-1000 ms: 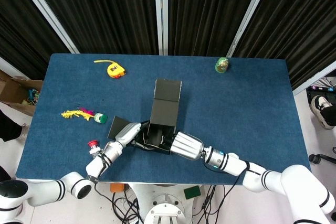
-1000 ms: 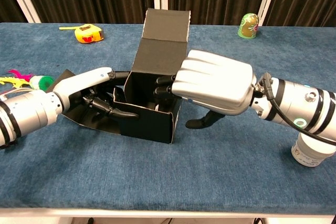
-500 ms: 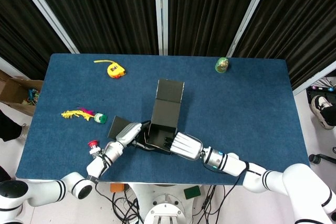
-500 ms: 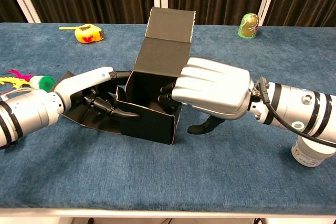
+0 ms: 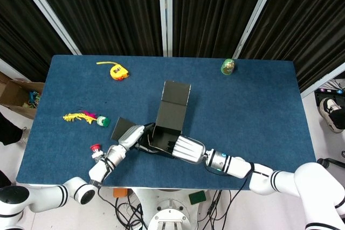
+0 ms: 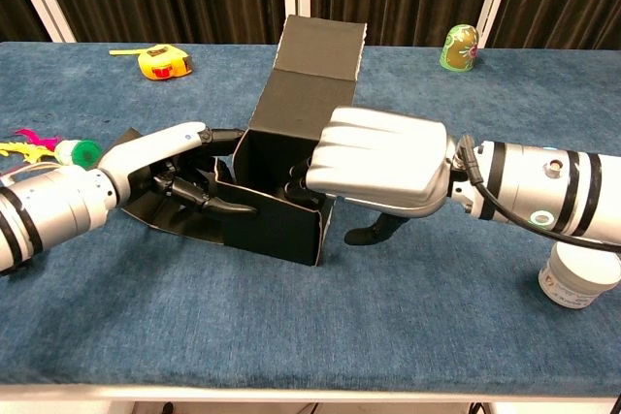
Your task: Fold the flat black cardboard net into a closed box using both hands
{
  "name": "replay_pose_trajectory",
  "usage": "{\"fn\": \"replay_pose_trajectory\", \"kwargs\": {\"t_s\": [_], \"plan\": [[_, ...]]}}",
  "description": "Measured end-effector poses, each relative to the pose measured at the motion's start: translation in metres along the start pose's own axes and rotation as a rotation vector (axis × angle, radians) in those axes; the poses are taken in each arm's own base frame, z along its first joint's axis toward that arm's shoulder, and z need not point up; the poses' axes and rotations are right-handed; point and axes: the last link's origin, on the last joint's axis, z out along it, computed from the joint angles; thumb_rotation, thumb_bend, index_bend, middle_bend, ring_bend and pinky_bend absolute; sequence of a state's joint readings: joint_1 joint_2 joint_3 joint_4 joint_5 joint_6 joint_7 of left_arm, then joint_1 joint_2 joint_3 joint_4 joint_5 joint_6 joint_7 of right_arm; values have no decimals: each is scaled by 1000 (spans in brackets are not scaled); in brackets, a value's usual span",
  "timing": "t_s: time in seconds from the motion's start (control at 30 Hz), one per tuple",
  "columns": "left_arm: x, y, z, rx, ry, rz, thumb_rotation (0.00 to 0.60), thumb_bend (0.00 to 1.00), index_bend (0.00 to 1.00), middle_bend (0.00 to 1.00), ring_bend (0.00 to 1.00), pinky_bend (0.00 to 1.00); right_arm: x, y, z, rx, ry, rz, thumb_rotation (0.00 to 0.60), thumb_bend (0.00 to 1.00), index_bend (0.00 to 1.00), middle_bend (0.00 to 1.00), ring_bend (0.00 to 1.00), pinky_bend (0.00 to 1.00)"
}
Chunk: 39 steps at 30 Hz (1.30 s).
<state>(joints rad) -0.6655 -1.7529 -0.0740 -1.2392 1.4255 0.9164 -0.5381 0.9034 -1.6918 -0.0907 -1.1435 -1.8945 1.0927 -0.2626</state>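
Observation:
The black cardboard box (image 5: 168, 123) stands half folded at the table's near middle, its top open and its tall lid panel (image 6: 315, 70) raised at the back. One side flap (image 6: 155, 206) still lies flat to the left. My left hand (image 6: 160, 170) rests over that flap, its fingers (image 6: 221, 207) reaching to the box's left wall and front edge. My right hand (image 6: 383, 164) covers the box's right wall, fingers dipping inside and thumb (image 6: 374, 230) outside below. In the head view, the left hand (image 5: 128, 137) and right hand (image 5: 186, 149) flank the box.
A yellow tape measure (image 6: 163, 63) lies far left, and a green figurine (image 6: 460, 47) stands far right. A feathered toy (image 6: 44, 149) sits at the left edge, with a red-capped piece (image 5: 96, 148) near it. A white jar (image 6: 580, 280) stands by my right forearm.
My right hand has slid left, its fingers further into the box. The lid panel has leaned slightly rightward. The left hand has barely moved.

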Motion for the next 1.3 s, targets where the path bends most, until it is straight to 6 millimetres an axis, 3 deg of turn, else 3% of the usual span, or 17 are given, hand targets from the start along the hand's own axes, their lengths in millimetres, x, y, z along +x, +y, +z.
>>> {"fn": "replay_pose_trajectory", "kwargs": {"t_s": [0.27,0.7,0.77,0.93,1.03,1.13,1.3], "plan": [[0,-1,0,-2,3,-1,459,133,523,518,544,806,4,4,3,-7,-5,2,600,250,1000,989,877,1000],[0,0,0,-6,5,-5,455,131,528,513,544,805,4,6,2,-20,0,1,600,248,1000,982,881,1000],[0,0,0,-6,7,-5,456,129,527,508,544,805,4,7,1,-23,1,-11,600,239,922,866,873,1000],[0,1,-1,-10,16,1,458,123,496,490,544,805,6,11,1,-48,5,-23,600,68,385,401,833,1000],[1,2,-1,-13,21,9,460,116,490,488,544,804,8,12,2,-61,10,-17,600,7,136,244,795,1000],[0,3,-1,-14,25,14,458,111,452,477,544,801,8,13,2,-73,19,-15,600,0,12,161,760,1000],[-1,6,-1,-17,26,29,461,108,348,380,540,784,8,15,-2,-103,47,7,600,0,0,99,741,1000]]}}
